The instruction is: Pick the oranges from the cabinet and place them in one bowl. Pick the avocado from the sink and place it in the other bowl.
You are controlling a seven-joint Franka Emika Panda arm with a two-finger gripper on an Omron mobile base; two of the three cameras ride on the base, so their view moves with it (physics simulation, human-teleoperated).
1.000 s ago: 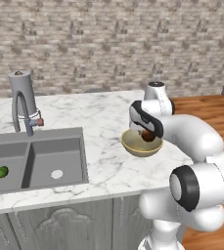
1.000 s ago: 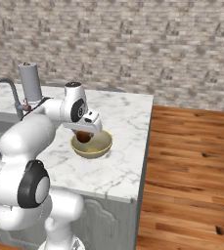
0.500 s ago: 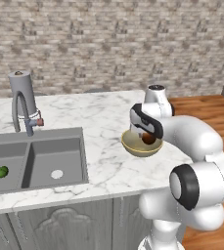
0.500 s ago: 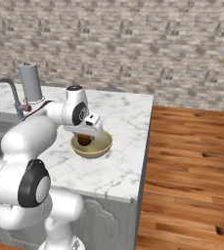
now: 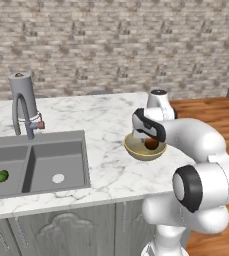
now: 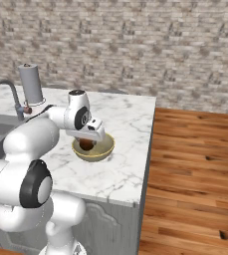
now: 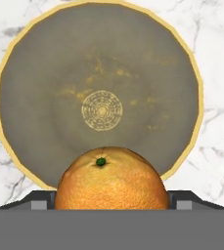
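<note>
My gripper [image 5: 150, 136] [image 6: 89, 136] hovers over the pale yellow-beige bowl [image 5: 135, 151] [image 6: 104, 151] on the marble counter, shut on an orange [image 5: 151, 144] [image 6: 87, 144]. In the hand view the orange [image 7: 111, 180] sits between the two dark fingertips [image 7: 39, 199], stem end up, just above the near rim of the bowl [image 7: 196, 83]. The bowl's inside is bare. A small dark-green avocado [image 5: 3, 175] lies in the left basin of the grey sink [image 5: 51, 150].
An arched grey faucet [image 5: 22, 102] [image 6: 3, 92] with a red-marked handle stands behind the sink. A grey cylinder [image 6: 31, 83] stands at the back of the counter. The counter ends right of the bowl, over a wooden floor [image 6: 195, 169]. A brick wall runs behind.
</note>
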